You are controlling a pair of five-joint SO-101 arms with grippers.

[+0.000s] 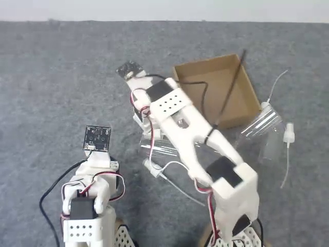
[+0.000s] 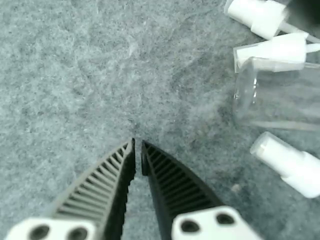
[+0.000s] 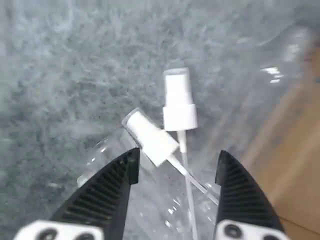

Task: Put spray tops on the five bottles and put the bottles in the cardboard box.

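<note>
1. Overhead, in the high view, the cardboard box (image 1: 205,63) sits open on the grey worktop (image 1: 51,77), toward the far right. Clear bottles (image 1: 264,123) lie just beside its right wall, with a white spray top (image 1: 289,133) near them. The right arm (image 1: 190,134) stretches from the near edge toward the box's left side, and another bottle (image 1: 160,147) lies under it. The left arm (image 1: 87,216) is folded at the near left, well apart from the box.
2. From the left wrist view, the left hand (image 2: 137,145) hangs over bare worktop, its ribbed fingers closed together and holding nothing. Off to one side lie a clear bottle on its side (image 2: 280,95) and three spray tops, two (image 2: 260,15) along one long side of it and one (image 2: 290,162) along the other.
3. From the right wrist view, the right hand (image 3: 178,155) is partly open and grips nothing. Beyond its fingertips lie a straight spray top (image 3: 179,102) and a slanted spray top (image 3: 150,132) just beside it, over a transparent bottle (image 3: 107,150). The brown box wall (image 3: 300,165) runs along one edge.
</note>
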